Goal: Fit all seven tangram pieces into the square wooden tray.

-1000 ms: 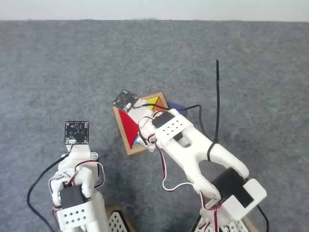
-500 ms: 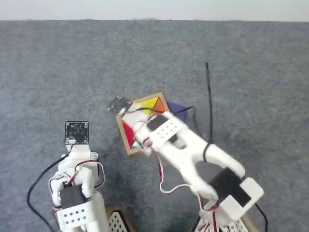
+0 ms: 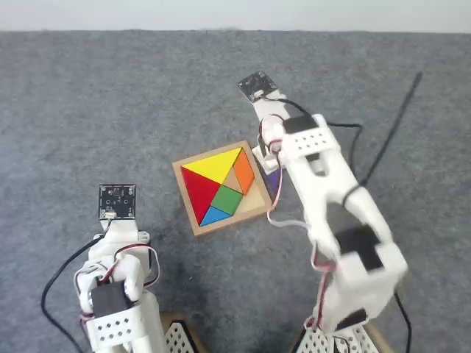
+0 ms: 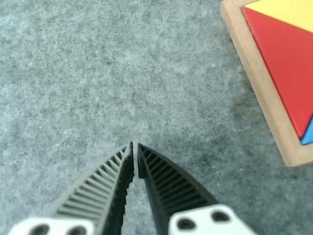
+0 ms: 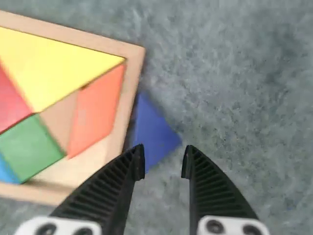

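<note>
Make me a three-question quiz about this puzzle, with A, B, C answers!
1. Where is the dark blue piece? A) inside the tray B) on the carpet beside the tray C) in the left jaws
2. What colour is the square piece in the tray? A) green B) yellow C) red
3. How are the left jaws? A) shut B) wide open C) holding a piece
Answers: 1 B, it lies on the carpet just outside the tray's rim. 2 A, the square one is green. 3 A, their tips meet with nothing between.
</note>
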`<state>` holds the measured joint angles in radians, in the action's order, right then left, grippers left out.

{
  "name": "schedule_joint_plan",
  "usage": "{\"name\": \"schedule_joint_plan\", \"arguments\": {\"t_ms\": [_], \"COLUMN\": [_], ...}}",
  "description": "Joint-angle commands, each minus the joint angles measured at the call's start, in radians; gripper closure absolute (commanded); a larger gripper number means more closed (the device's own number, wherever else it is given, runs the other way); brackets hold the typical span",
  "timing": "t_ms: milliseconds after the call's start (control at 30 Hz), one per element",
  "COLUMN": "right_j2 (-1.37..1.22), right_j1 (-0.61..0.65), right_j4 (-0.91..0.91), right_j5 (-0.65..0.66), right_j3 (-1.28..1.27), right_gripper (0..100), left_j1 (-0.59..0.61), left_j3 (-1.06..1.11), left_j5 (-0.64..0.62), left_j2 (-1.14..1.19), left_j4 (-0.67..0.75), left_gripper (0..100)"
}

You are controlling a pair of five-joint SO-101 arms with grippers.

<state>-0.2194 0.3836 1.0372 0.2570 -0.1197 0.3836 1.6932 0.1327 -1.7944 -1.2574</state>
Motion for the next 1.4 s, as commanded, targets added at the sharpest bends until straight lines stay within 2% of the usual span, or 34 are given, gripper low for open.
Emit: {"name": "schedule_joint_plan", "arguments": {"t_ms": [0,233,467,600,1000,1233,1367], "right_j2": [-0.160,-0.203,-0.199,-0.197,-0.300,-0.302,-0.292], "right_j1": [-0.012,-0.005,-0.005,0.016,0.013,-0.018,-0.042], "right_j4": [0.012,0.045,0.054,0.091,0.082,0.094,0.094], "right_j5": [0.000,0.077,0.077,0.121,0.121,0.109,0.017], "right_j3": [0.167,0.184,0.176,0.175,0.207,0.221,0.226], "right_gripper": [86.1,75.7,76.9,76.8,77.2,91.0,97.2], "left_j1": [0.003,0.003,0.003,0.003,0.003,0.003,0.003], "left_j3": [-0.008,-0.008,-0.008,-0.008,-0.008,-0.008,-0.008], "left_j5": [0.009,0.009,0.009,0.009,0.009,0.009,0.009], "left_j2": [-0.018,-0.018,-0.018,-0.018,-0.018,-0.018,-0.018], "left_j4": [-0.005,-0.005,-0.005,-0.005,-0.005,-0.005,-0.005], "left_gripper": [98,98,98,98,98,98,98]}}
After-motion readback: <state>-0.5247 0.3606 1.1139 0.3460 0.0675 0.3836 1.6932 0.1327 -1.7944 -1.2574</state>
